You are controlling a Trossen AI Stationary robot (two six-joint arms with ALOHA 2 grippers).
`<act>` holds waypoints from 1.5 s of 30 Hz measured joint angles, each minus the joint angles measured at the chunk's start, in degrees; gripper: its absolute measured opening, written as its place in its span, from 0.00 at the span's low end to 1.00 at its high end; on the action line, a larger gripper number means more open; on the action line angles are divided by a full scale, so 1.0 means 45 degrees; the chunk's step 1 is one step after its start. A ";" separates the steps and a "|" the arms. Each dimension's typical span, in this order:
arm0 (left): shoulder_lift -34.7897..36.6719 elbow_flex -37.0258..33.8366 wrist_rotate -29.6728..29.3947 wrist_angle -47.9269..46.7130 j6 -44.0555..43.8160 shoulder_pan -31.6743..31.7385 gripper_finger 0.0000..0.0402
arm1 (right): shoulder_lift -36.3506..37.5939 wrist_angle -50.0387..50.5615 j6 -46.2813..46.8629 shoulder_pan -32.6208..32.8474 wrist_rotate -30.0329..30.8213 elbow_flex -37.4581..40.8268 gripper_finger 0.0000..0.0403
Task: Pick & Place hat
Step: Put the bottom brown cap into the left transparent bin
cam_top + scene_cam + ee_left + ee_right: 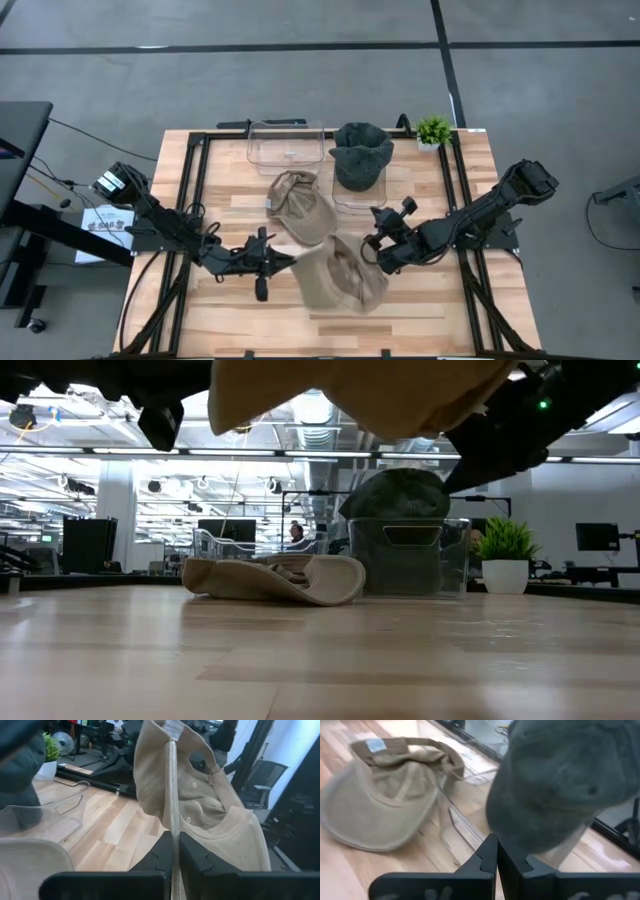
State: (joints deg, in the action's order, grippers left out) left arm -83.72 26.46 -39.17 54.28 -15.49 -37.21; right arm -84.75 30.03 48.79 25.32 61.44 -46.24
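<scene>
I have a tan hat (340, 277) low in the middle of the high view, lifted off the table (420, 300) — in the low view it hangs across the top of the frame with bare wood under it. It is soft beige cloth, crumpled, open side up; the left wrist view shows its inner seam, small eyelets and a white tag at the top edge, too small to read.

The left gripper (288, 259) sits at the hat's left edge, and its fingers (161, 856) are pressed together on a fold of the tan cloth. The right gripper (372, 252) is at the hat's upper right. Its fingers (487, 854) meet tip to tip in the right wrist view, but I cannot tell whether they pinch any cloth.

A second tan hat (298, 205) lies flat in the centre of the high view, a light blue label on its band — unreadable. Above it, a dark grey-green hat (360, 152) sits on a clear bin (358, 194); another clear bin (285, 145) stands to its left. A small potted plant (433, 131) is at upper right.
</scene>
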 joint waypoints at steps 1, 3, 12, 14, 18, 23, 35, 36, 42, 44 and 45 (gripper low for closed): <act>0.0000 0.0000 0.0003 -0.0001 0.0000 -0.0053 0.04 | 0.0000 0.0255 0.0215 0.0000 0.0005 0.0000 0.00; 0.0000 0.0000 -0.0002 -0.0005 0.0000 -0.0168 0.03 | 0.0059 0.0770 0.0661 0.0005 0.0058 0.0000 0.00; 0.0000 0.0000 -0.0016 -0.0139 0.0004 -0.0674 0.03 | 0.1287 0.1560 0.1827 0.0245 0.1176 0.0000 0.00; 0.0000 0.0000 -0.0019 -0.0155 0.0005 -0.0671 0.03 | 0.1742 0.1334 0.1828 0.0400 0.1579 0.0000 0.00; 0.0000 0.0005 -0.0060 -0.0160 0.0005 -0.0532 0.04 | 0.2516 0.0035 0.1396 0.0758 0.2350 0.0000 0.00; 0.0000 0.0005 -0.0064 -0.0156 0.0005 -0.0189 0.03 | 0.2625 -0.4003 -0.1825 0.1004 0.2364 0.0000 0.00; 0.0000 0.0005 -0.0065 -0.0082 0.0000 0.0213 0.04 | -0.0519 -0.9635 -0.6184 0.0459 0.1187 -0.0116 0.00; 0.0000 0.0005 -0.0065 -0.0068 0.0000 0.0213 0.04 | -0.0784 -0.9632 -0.6187 0.0353 0.1154 -0.0187 0.00; 0.0000 0.0005 0.0013 -0.0068 -0.0031 0.0188 0.04 | -0.2065 -0.9630 -0.7236 -0.0242 0.1078 -0.0911 0.00; 0.0000 0.0005 0.0057 -0.0068 -0.0039 0.0138 0.04 | -0.2315 -0.9632 -0.7757 -0.0401 0.1142 -0.1161 0.00; 0.0000 0.0005 0.0048 -0.0063 -0.0039 0.0089 0.04 | -0.2390 -0.9651 -0.7978 -0.0500 0.1224 -0.1267 0.00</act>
State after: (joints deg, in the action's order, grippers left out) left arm -83.72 26.48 -38.96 54.00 -15.66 -36.81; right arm -95.51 -13.40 12.89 23.07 66.95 -51.94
